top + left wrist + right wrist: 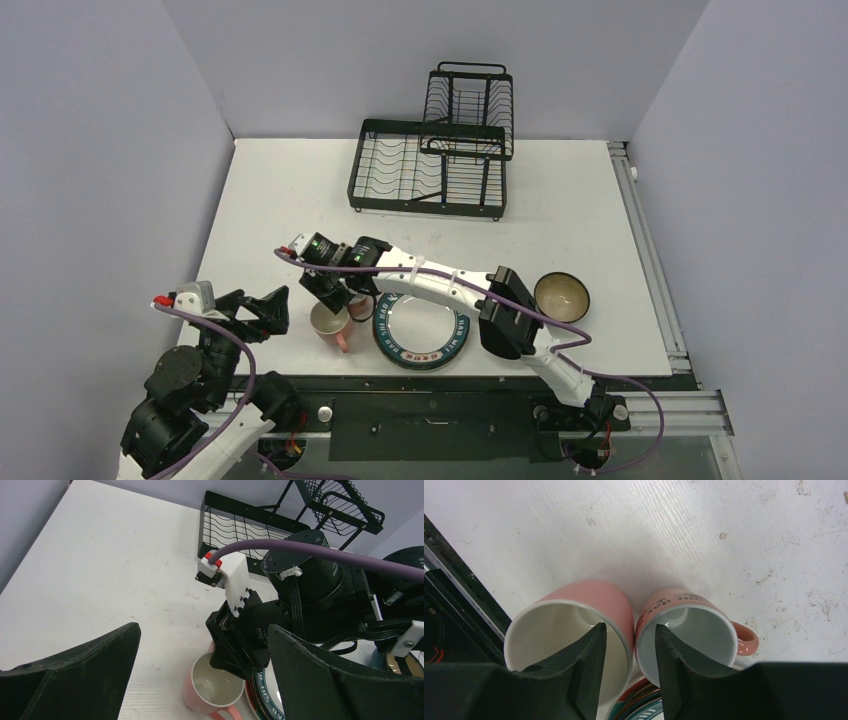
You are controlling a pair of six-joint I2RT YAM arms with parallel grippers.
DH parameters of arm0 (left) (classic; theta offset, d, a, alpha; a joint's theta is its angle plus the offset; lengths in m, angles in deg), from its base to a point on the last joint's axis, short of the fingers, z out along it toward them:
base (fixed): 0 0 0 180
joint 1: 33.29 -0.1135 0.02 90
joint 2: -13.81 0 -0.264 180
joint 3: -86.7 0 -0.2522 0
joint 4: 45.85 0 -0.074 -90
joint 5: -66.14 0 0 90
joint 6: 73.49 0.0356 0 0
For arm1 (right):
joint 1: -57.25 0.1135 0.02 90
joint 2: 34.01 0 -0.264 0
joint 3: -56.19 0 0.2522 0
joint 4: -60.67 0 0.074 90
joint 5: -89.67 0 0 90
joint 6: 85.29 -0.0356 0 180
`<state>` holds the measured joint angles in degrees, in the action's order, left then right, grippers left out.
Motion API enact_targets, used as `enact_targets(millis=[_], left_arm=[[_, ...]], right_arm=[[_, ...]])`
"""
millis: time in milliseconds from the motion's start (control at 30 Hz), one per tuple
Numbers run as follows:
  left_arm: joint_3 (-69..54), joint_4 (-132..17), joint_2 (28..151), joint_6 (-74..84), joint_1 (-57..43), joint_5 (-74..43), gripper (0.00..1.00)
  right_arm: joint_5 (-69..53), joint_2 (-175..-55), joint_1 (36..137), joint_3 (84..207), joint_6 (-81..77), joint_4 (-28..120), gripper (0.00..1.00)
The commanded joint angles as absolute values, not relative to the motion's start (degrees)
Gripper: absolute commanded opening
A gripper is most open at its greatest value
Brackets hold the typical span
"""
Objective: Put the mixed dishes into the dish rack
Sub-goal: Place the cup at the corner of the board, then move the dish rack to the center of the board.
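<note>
- The white, scuffed surface (280,200) is boxed in by pale lavender walls (400,50) on three sides.
- The black wire dish rack (428,170) stands at the far edge, well apart from the dishes.
- Near the front edge, two pink mugs (574,600) touch each other, just beside a green-rimmed lettered plate (425,345).
- A brown-gold bowl (561,297) sits to the right of the plate.
- The right gripper (629,627) has its jaws narrowly parted, one finger over each mug's mouth.
- The left gripper (204,630) has its jaws wide and holds nothing.

Bright, even overhead light floods the white bench (280,200); only a soft shadow gathers between the pink mugs (589,595). Close to the mugs the black jaws blur; the dish rack (425,168) looks crisp.
</note>
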<state>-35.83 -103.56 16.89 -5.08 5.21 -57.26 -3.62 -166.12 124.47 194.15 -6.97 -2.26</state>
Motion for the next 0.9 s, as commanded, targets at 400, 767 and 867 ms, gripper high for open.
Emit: enact_targets(millis=[400, 767, 867], left_arm=[[-35.9, -101.1, 17.3, -3.8, 4.7, -56.1, 0.96], [-35.9, -101.1, 17.7, -3.6, 4.4, -55.6, 0.96], [-35.9, -101.0, 17.8, -3.6, 4.4, -55.5, 0.96]], right_arm=[[2.7, -157.2, 125.0, 194.7, -8.7, -1.3, 0.47], [7.0, -145.6, 124.5, 188.8, -9.4, -1.9, 0.49], [7.9, -142.6, 124.2, 187.8, -9.2, -3.1, 0.49]])
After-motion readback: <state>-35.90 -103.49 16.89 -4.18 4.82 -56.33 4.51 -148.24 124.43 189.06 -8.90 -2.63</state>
